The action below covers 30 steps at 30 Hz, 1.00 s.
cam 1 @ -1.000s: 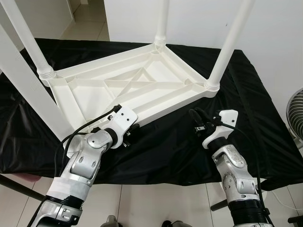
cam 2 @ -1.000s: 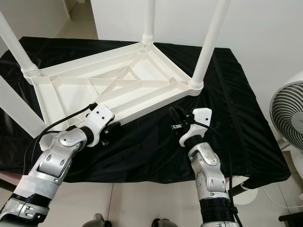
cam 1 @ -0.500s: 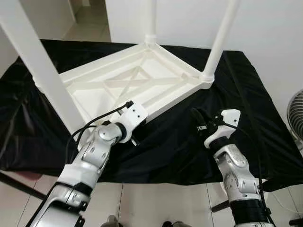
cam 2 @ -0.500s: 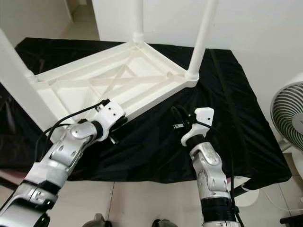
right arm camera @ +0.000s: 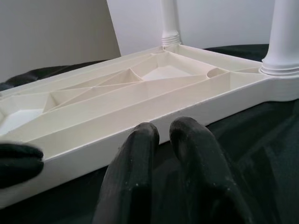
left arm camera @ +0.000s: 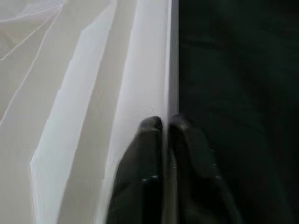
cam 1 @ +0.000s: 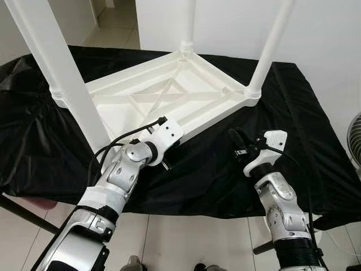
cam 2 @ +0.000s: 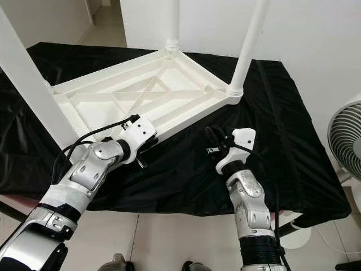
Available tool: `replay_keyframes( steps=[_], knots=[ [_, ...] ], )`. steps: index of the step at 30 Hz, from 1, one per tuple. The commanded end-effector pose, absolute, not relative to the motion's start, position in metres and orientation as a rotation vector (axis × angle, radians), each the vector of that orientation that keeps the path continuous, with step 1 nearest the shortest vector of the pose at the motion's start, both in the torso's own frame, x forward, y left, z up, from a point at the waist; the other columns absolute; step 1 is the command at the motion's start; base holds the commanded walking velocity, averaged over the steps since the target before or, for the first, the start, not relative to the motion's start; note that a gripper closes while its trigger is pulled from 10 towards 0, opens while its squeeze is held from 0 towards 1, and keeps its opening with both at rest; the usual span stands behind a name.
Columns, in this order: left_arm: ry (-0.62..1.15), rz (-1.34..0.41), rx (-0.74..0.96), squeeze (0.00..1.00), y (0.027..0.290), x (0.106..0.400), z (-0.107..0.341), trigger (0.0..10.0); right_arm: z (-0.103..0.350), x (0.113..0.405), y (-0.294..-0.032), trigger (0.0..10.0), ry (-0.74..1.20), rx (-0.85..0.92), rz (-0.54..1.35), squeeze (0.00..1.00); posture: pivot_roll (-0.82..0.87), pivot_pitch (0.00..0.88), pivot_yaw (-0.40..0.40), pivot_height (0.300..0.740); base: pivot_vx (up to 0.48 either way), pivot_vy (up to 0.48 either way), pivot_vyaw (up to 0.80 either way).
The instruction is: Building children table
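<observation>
My left gripper (cam 1: 167,151) has crept up the upturned table's (cam 1: 169,99) rim, pinched shut on it; right gripper (cam 1: 237,141) closed, empty; four legs fitted, flipping remains.

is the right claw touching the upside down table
No, the right claw hovers over the black cloth, with a gap of cloth between it and the near edge of the white table.
</observation>
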<state>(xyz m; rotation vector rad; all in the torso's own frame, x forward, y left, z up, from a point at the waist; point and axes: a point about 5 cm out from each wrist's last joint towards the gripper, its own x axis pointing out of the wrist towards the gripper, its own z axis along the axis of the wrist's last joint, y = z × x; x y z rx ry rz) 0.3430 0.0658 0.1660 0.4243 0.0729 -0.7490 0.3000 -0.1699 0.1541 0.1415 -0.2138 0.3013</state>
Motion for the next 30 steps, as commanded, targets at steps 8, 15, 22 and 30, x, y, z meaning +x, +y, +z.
replay_keyframes(
  steps=[8, 15, 22, 30],
  knots=[
    [-0.089, -0.752, 0.227, 1.0, 0.064, 0.329, 0.188, 10.0, 0.153, 0.3, -0.17, 10.0, -0.216, 0.141, 0.295, 0.0, 0.09, 0.1, -0.012, 0.74, 0.0, 0.0, 0.0],
    [-0.177, -0.818, 0.111, 0.0, 0.07, 0.296, 0.185, 10.0, 0.152, 0.301, -0.168, 10.0, -0.215, 0.14, 0.301, 0.0, 0.1, 0.104, -0.016, 0.74, 0.0, 0.0, 0.0],
    [-0.198, -0.836, 0.049, 0.0, 0.084, 0.271, 0.183, 10.0, 0.15, 0.303, -0.165, 10.0, -0.205, 0.14, 0.323, 0.0, 0.12, 0.112, -0.023, 0.74, 0.0, 0.0, 0.0],
    [-0.15, -0.845, 0.081, 0.0, 0.107, 0.239, 0.175, 10.0, 0.15, 0.309, -0.162, 10.0, -0.202, 0.135, 0.346, 0.0, 0.17, 0.126, -0.036, 0.74, 0.0, 0.0, 0.0]
  ],
)
